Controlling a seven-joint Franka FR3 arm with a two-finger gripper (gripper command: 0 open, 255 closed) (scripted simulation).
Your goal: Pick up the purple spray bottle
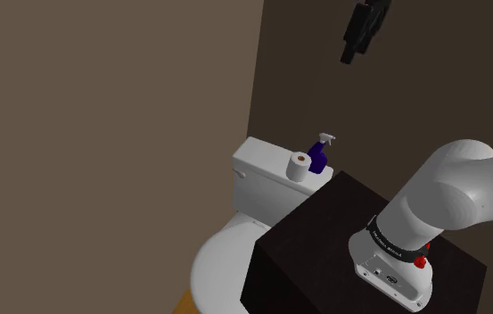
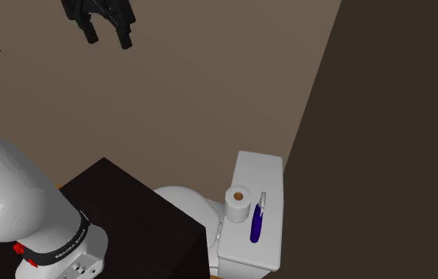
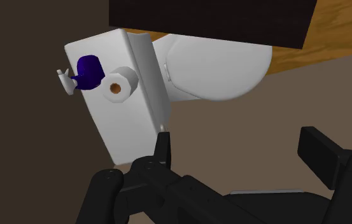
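Black-brown is the stand, nearest in the shoulder view, and it carries the white arm. Just past its far-left edge sits the white toilet bowl, and behind that the tank. On the tank's lid a toilet paper roll stands on end. The purple spray bottle stands upright just beside it, to the right and slightly farther, white trigger head on top, close to the dark wall. High above, well apart from the bottle, the jaws are spread with nothing between them.
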